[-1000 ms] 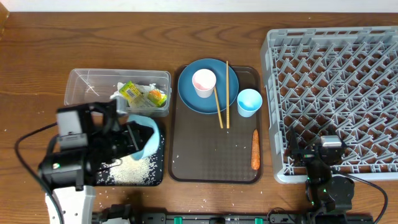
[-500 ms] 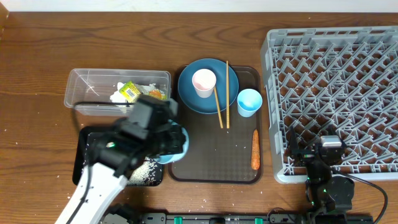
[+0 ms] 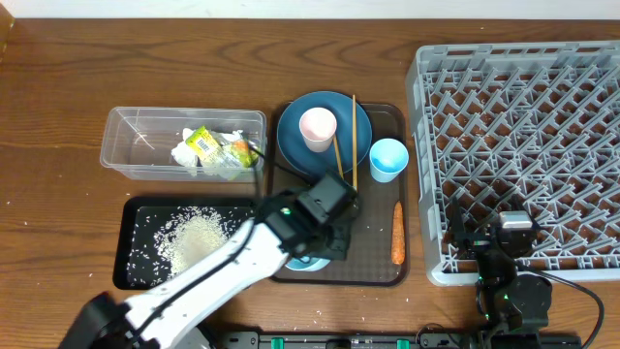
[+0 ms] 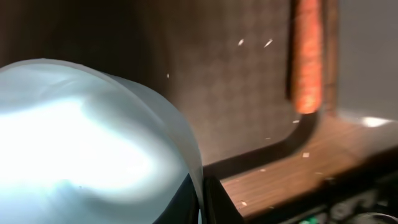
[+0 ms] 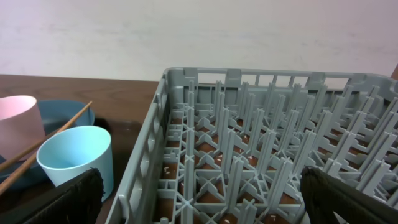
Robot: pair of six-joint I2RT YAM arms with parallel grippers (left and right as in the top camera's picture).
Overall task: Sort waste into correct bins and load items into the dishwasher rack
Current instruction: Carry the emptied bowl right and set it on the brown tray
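Observation:
My left gripper (image 3: 325,233) is shut on the rim of the light blue bowl (image 4: 81,143), holding it low over the front of the brown serving tray (image 3: 368,257); only a sliver of the bowl (image 3: 308,263) shows under the arm in the overhead view. The orange carrot (image 3: 397,233) lies to its right. White rice (image 3: 194,237) sits in the black tray (image 3: 131,267). The wrapper (image 3: 203,143) and the crumpled paper are in the clear tub (image 3: 136,136). The blue plate (image 3: 295,150) carries the pink cup (image 3: 318,128) and the chopsticks (image 3: 354,145), beside the blue cup (image 3: 387,158). My right gripper (image 5: 205,199) is open over the rack (image 3: 523,145).
The carrot (image 4: 306,62) lies along the right rim of the serving tray (image 4: 236,93), with stray grains on the tray and on the wood. The rack's wall (image 5: 146,162) stands close to the blue cup (image 5: 78,158). My right arm sits at the rack's front left corner.
My left arm has swung right with the bowl, from over the black tray to the front of the serving tray. A rice pile now lies uncovered in the black tray. The right arm is still.

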